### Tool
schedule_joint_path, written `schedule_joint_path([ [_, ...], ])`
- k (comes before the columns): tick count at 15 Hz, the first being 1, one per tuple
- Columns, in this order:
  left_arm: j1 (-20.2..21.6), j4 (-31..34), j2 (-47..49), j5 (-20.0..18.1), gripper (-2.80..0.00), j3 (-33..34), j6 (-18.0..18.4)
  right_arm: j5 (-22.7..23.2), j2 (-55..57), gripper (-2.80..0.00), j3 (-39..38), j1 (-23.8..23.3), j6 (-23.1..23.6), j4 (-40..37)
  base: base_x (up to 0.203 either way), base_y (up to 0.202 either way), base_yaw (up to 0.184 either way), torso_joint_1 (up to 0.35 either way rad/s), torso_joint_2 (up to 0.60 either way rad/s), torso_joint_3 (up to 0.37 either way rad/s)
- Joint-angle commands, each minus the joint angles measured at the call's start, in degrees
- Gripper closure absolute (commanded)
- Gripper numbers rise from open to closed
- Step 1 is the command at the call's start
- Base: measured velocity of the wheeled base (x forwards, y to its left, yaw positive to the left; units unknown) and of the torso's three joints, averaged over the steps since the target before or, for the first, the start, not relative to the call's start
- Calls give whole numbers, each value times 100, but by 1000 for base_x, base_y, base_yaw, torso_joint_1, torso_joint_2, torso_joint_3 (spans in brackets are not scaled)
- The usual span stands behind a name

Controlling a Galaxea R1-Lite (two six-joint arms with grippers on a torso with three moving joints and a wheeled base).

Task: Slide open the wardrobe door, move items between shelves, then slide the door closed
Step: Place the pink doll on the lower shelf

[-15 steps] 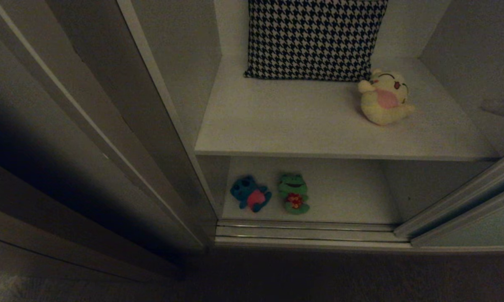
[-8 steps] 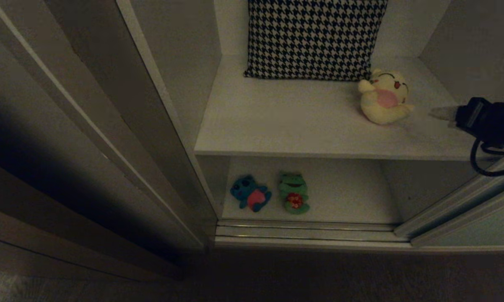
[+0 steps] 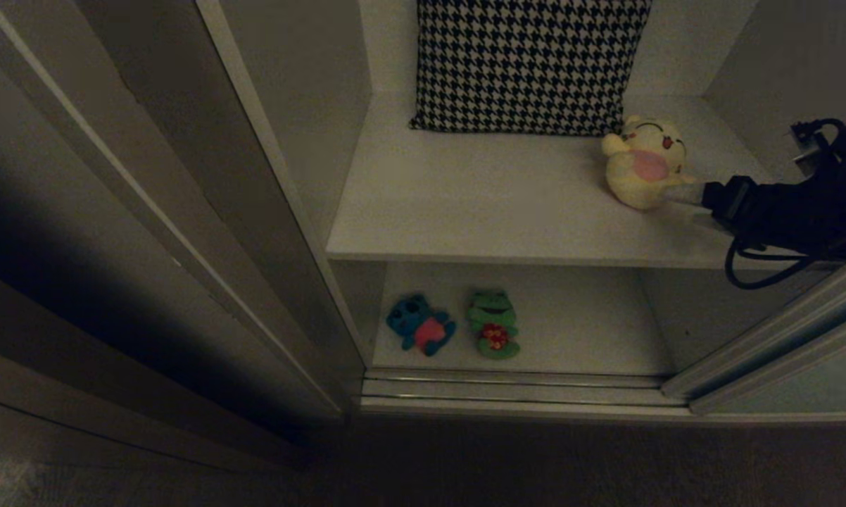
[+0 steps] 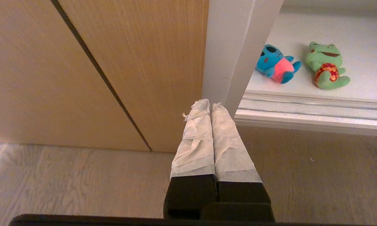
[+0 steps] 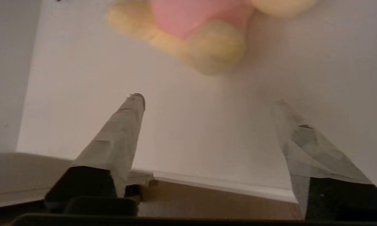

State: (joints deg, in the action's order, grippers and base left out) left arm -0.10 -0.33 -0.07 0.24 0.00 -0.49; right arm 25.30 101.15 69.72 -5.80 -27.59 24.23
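A yellow plush toy with a pink belly (image 3: 645, 165) lies at the right of the upper shelf (image 3: 479, 204). My right gripper (image 3: 685, 197) reaches in from the right, level over the shelf, its tips just short of the toy. In the right wrist view the gripper (image 5: 209, 99) is open and empty, with the yellow toy (image 5: 201, 28) just beyond the fingertips. A blue toy (image 3: 419, 325) and a green frog (image 3: 493, 324) lie on the lower shelf (image 3: 585, 331). The sliding wardrobe door (image 3: 817, 384) stands pushed to the right. My left gripper (image 4: 210, 105) hangs shut and empty well above the floor.
A black-and-white houndstooth cushion (image 3: 528, 63) leans against the back of the upper shelf, left of the yellow toy. Silver floor rails (image 3: 514, 391) run along the wardrobe's front. Wooden panels (image 4: 129, 62) stand to the left, beside the white side wall (image 4: 235, 53).
My right arm has come into the head view from the right and moved left along the upper shelf up to the yellow toy. The toys have not moved.
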Motion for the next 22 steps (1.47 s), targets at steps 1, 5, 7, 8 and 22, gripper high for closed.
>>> schedule_joint_path([
  [1,1,-2,7,2,0,0,-4,58,256,-280,59,18,-226,161,0,0,0,0,0,0],
  [5,1,-2,7,2,0,0,-4,229,506,-280,441,28,-273,330,0,0,0,0,0,0],
  [7,1,-2,7,2,0,0,-4,251,587,-280,472,51,-268,764,0,0,0,0,0,0],
  [8,1,-2,7,2,0,0,-4,256,700,-280,491,93,-236,936,0,0,0,0,0,0],
  [22,1,-2,7,2,0,0,-4,177,1250,0,1045,180,-227,1410,0,0,0,0,0,0],
])
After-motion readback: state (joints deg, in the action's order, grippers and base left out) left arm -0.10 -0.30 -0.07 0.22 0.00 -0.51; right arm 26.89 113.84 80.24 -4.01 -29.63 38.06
